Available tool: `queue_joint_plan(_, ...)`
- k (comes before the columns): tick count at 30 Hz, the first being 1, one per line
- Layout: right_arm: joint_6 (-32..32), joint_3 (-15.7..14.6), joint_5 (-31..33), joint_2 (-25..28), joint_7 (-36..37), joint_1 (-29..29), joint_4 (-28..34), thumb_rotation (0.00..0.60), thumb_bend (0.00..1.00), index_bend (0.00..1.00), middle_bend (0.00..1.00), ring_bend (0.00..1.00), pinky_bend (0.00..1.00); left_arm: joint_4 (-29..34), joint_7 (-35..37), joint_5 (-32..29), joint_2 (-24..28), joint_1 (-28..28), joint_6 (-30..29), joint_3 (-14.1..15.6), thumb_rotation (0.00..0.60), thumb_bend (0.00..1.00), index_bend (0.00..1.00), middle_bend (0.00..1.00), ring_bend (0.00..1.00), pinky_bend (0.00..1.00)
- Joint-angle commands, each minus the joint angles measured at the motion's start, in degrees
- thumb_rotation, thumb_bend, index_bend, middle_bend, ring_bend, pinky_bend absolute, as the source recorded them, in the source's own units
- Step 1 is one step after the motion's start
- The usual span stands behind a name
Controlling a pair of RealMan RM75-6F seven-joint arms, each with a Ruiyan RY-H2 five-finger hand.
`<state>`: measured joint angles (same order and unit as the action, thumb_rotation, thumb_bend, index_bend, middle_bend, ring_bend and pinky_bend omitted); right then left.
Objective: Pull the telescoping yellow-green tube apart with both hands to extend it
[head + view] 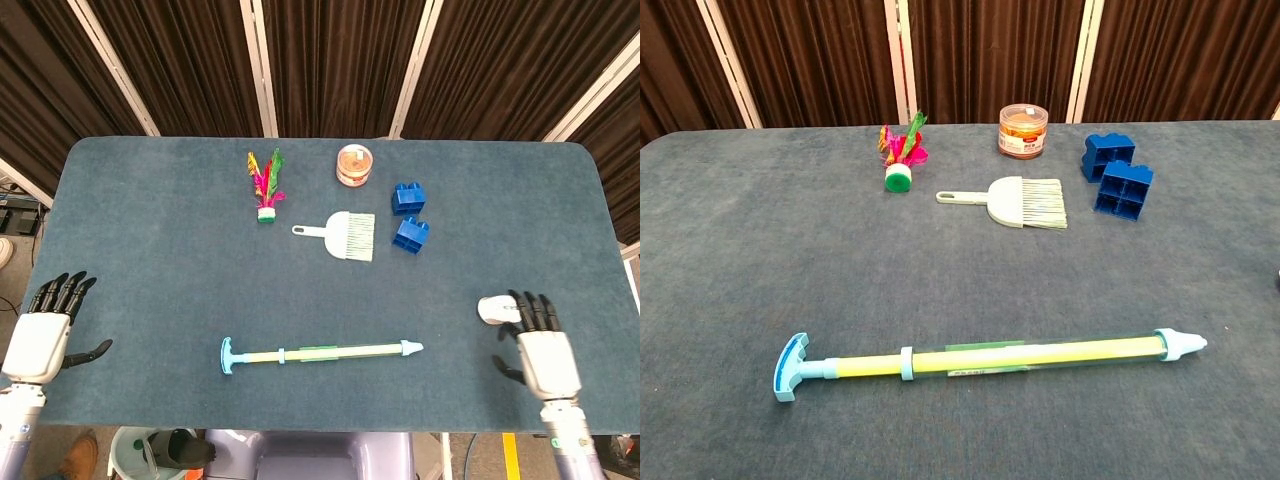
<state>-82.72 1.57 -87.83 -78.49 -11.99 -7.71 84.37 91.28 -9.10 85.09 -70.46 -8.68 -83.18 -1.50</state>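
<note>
The yellow-green tube (320, 352) (990, 358) lies flat along the near part of the table, its light-blue T-handle (227, 355) (790, 367) at the left end and its white nozzle tip (411, 347) (1182, 344) at the right. My left hand (42, 335) hovers open at the table's left front edge, far left of the handle. Just right of the nozzle tip, over the front right of the table, is my right hand (540, 350), partly open. Neither hand touches the tube. The chest view shows no hand.
A white computer mouse (493, 309) lies just left of my right hand's fingers. Further back sit a small white brush (340, 235), two blue blocks (409, 215), an orange-filled jar (353, 165) and a feathered shuttlecock (266, 187). A bin (150, 452) stands below the front edge.
</note>
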Motion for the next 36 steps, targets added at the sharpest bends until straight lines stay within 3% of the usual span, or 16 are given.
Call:
queue_joint_plan(1, 2.7, -0.7, -0.8, -3.8, -0.5, -1.7, -3.1, 0.600, 0.25, 0.57, 0.11, 0.00, 0.03, -0.1, -0.1, 0.2, -0.1, -0.1, 0.2, 0.1, 0.600, 0.15, 0.10, 0.06, 0.03, 0.10)
queue_joint_plan(18, 8.5, -0.1, 0.4, -14.2, -6.5, -5.7, -5.7, 0.600, 0.28, 0.53, 0.11, 0.00, 0.03, -0.7, 1.5, 2.3, -0.6, -1.0, 2.6, 1.5, 0.600, 0.14, 0.08, 0.07, 0.03, 0.10)
queue_joint_plan(36, 9.0, -1.0, 0.7, -15.7, -14.5, -6.3, 0.3, 0.600, 0.32, 0.45, 0.10, 0.00, 0.03, -0.6, 3.3, 3.6, 0.1, -1.0, 2.6, 2.1, 0.600, 0.14, 0.10, 0.07, 0.03, 0.10)
